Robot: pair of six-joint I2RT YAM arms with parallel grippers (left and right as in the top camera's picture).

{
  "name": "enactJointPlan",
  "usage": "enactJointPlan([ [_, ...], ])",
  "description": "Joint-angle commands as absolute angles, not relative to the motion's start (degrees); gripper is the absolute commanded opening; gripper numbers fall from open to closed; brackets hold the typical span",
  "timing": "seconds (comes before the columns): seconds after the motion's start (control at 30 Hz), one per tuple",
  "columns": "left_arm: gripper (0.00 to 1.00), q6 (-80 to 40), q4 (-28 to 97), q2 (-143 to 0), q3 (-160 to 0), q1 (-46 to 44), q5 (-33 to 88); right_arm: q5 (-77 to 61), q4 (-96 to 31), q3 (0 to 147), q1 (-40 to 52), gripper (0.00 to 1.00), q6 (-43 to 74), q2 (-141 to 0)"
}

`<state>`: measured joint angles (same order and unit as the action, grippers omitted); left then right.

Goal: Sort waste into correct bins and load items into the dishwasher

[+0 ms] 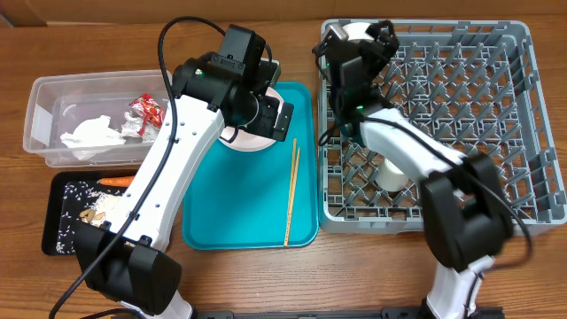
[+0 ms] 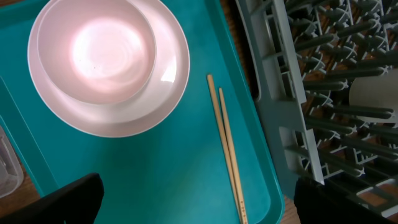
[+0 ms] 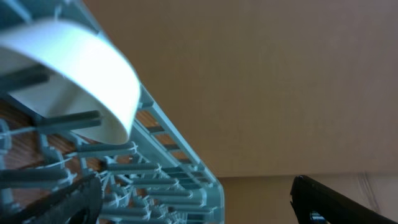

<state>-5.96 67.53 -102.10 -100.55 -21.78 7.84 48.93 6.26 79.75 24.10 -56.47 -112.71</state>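
My left gripper (image 1: 266, 113) hangs open over the teal tray (image 1: 221, 221), empty (image 2: 199, 208). Just ahead of it a white bowl (image 2: 96, 53) sits in the pale plate (image 2: 165, 99), with the chopsticks (image 2: 227, 149) lying to their right. My right gripper (image 1: 359, 51) is open at the far left corner of the grey dishwasher rack (image 1: 496, 124). A second white bowl (image 3: 81, 68) leans there on the pegs, free of my fingers (image 3: 342, 199). A white cup (image 1: 391, 174) stands in the rack. The clear tub (image 1: 40, 111) holds tissue (image 1: 91, 134) and wrapper (image 1: 147, 110). The black tray (image 1: 55, 217) holds carrot (image 1: 115, 181), scraps (image 1: 89, 214) and rice.
The rack wall (image 2: 280, 124) stands close beside the teal tray's right edge. Both bins sit at the table's left. My left arm (image 1: 168, 168) stretches over the black tray and the teal tray's left rim.
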Motion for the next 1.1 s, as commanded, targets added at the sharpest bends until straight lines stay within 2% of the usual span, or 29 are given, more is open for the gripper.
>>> enactJointPlan([
  [0.0,1.00,-5.8,67.4,-101.2,-101.8,-22.1,7.3,42.7,2.7,79.9,24.1,1.00,-43.9,-104.4],
  [0.17,1.00,-5.8,67.4,-101.2,-101.8,-22.1,7.3,33.5,-3.2,79.9,22.0,1.00,-29.6,-99.1],
  [0.43,1.00,-5.8,67.4,-101.2,-101.8,-22.1,7.2,13.6,-11.0,80.1,17.3,0.99,-19.1,-99.3],
  [0.8,1.00,-5.8,67.4,-101.2,-101.8,-22.1,7.3,6.0,-30.0,96.8,14.1,0.77,-7.2,-99.5],
  [0.87,1.00,-5.8,67.4,-101.2,-101.8,-22.1,7.3,2.8,-32.1,100.7,14.1,0.67,-5.5,-100.1],
  [0.9,1.00,-5.8,67.4,-101.2,-101.8,-22.1,7.3,1.5,-32.7,102.5,14.1,0.57,-4.3,-100.7],
  [0.97,1.00,-5.8,67.4,-101.2,-101.8,-22.1,7.2,0.2,-32.9,105.1,14.0,0.27,-2.8,-101.8],
  [1.0,1.00,-5.8,67.4,-101.2,-101.8,-22.1,7.2,-0.3,-32.7,106.5,14.0,0.15,-2.0,-102.6],
  [1.07,1.00,-5.8,67.4,-101.2,-101.8,-22.1,7.3,-0.8,-31.9,108.2,14.0,0.04,-1.2,-104.0],
])
